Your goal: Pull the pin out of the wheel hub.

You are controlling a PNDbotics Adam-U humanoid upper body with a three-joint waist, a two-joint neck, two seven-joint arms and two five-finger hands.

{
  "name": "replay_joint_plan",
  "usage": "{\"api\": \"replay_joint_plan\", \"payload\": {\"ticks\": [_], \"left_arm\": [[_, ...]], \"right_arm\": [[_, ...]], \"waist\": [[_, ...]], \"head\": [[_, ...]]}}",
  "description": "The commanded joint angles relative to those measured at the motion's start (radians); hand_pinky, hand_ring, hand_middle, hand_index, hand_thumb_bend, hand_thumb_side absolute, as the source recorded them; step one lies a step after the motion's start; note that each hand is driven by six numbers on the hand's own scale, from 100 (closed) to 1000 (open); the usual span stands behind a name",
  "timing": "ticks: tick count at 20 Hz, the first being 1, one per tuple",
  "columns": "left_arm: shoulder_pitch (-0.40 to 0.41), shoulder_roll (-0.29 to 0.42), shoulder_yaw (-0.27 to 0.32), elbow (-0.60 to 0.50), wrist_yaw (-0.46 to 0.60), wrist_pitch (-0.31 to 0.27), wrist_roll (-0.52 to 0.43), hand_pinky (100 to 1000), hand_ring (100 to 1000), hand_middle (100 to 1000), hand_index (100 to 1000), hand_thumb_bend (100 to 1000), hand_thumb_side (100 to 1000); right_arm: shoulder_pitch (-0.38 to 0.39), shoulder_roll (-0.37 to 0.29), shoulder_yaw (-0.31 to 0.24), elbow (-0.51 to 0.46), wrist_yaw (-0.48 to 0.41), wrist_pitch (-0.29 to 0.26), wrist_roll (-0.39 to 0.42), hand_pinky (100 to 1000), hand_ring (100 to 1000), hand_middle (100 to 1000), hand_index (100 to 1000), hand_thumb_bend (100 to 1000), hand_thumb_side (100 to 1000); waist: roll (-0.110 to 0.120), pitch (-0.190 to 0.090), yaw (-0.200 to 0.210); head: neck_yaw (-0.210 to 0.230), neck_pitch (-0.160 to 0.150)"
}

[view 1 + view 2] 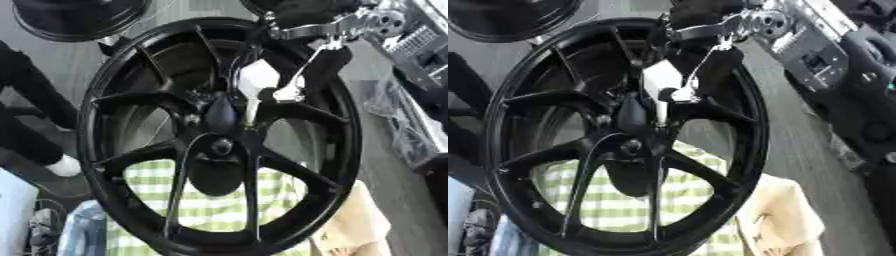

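reaching down from the upper right, right hand [262,82] pinching the pale pin [252,111], upright just above the wheel [346,150] hub [220,146]; pulls up along its length.

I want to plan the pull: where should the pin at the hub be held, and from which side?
Probably hold the pin by its white block head, just right of the hub centre. Come from above, as the right hand does: the spokes leave a gap there. Whether the fingers already pinch it is unclear.

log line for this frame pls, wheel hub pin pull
stage: at pin | right hand: over wheel centre, from upper right | pin: pale, at hub | grip: cannot tell | left hand: not in view
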Motion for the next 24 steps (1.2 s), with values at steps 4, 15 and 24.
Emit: {"api": "replay_joint_plan", "payload": {"ticks": [4, 15, 24], "left_arm": [[-0.014, 0.018, 0.003, -0.012, 0.001, -0.002, -0.005, 728, 705, 697, 771, 297, 764], [-0.015, 0.018, 0.001, -0.013, 0.001, -0.001, -0.007, 728, 704, 697, 771, 295, 765], [-0.016, 0.016, 0.001, -0.013, 0.001, -0.002, -0.008, 729, 704, 699, 771, 294, 765]], "right_arm": [[-0.014, -0.024, -0.015, -0.001, -0.019, 0.007, -0.024, 801, 770, 597, 748, 276, 471], [-0.006, -0.019, -0.01, 0.008, -0.051, 0.045, -0.081, 765, 693, 465, 600, 231, 364], [-0.01, -0.023, -0.012, 0.011, -0.119, 0.084, -0.087, 739, 622, 375, 502, 145, 297]], "waist": [[0.002, -0.015, 0.004], [0.002, -0.012, 0.006], [0.0, -0.015, 0.01]], "head": [[-0.001, -0.01], [-0.001, -0.007], [0.0, -0.005]]}}
